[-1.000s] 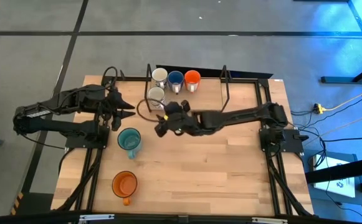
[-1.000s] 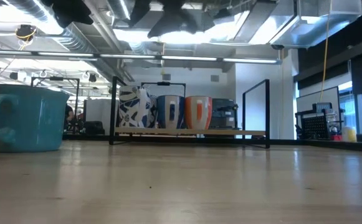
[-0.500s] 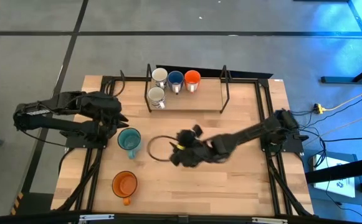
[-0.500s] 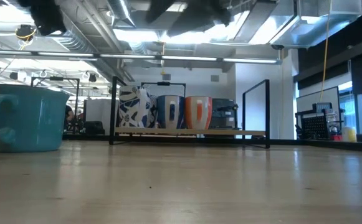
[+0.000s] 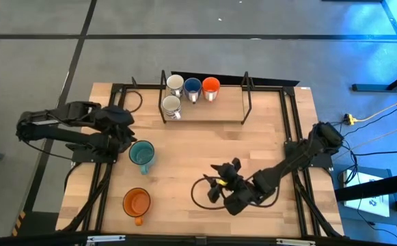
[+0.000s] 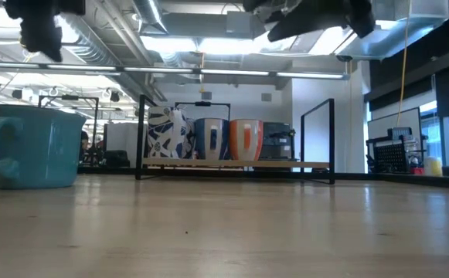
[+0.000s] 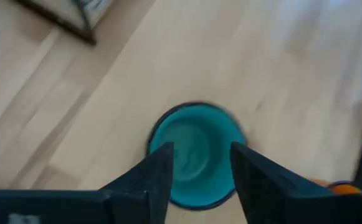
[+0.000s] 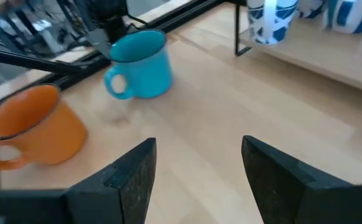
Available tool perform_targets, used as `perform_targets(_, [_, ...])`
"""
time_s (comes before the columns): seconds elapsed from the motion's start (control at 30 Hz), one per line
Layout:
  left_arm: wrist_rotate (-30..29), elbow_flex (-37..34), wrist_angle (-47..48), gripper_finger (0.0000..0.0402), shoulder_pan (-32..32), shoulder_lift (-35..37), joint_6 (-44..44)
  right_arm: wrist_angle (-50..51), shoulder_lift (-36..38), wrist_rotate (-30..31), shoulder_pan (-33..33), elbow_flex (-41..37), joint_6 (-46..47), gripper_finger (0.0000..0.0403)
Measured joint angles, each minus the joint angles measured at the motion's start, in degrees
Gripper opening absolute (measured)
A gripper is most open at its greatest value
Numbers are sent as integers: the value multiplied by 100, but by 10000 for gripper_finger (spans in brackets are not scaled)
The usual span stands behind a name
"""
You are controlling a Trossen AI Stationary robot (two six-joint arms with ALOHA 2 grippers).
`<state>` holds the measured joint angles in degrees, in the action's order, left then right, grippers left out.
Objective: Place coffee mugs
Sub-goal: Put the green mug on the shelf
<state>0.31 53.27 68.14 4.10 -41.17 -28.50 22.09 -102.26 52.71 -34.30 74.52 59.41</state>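
Four mugs stand upright on the rack shelf at the far edge: a white one [image 5: 175,83], a dark blue one [image 5: 193,87], an orange one [image 5: 211,85] and a second white one [image 5: 171,105] in front of them. A teal mug [image 5: 141,155] and a second orange mug [image 5: 137,202] stand on the table's left half. My left gripper [image 5: 123,128] hovers open just left of and above the teal mug [image 7: 196,149]. My right gripper [image 5: 215,186] is open above the near middle of the table and points toward the teal mug [image 8: 140,65] and the orange mug [image 8: 34,127].
The black wire rack [image 5: 246,102] has free shelf room on its right part. A black cable loop [image 5: 201,198] hangs by my right gripper. Bare wood lies in the middle and on the right of the table [image 5: 266,150].
My right gripper has swung away from the rack, moving toward the near edge and to the right, and stays open with nothing in it. My left gripper has drawn back a little toward the table's left. The mugs have kept still.
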Motion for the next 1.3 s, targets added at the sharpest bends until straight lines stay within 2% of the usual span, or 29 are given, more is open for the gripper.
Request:
perform_targets(0.2, [-177, -467, 167, 182, 0, -306, -205, 46, -2, 22, -150, -19, 10, 220])
perform_targets(0.4, [-171, -1051, -77, 183, 0, -575, -324, 44, -2, -67, -173, -19, 25, 220])
perform_targets(0.57, [-76, -1258, -427, 183, 0, -721, -138, 39, -2, -66, -155, -19, 34, 220])
perform_targets(0.87, [-258, -1818, -953, 183, 0, -758, 67, -6, -7, -76, -33, -17, 34, 220])
perform_targets(0.97, [-105, -2040, -1234, 181, 0, -763, 58, -211, 62, -120, -13, -19, -73, 220])
perform_targets(1.17, [100, -2265, -1429, 161, 0, -852, -168, -496, 607, 527, -289, -8, -565, 220])
perform_targets(1.3, [272, -2285, -1540, 126, 1, -964, -171, -312, 912, 924, -572, -8, -558, 220])
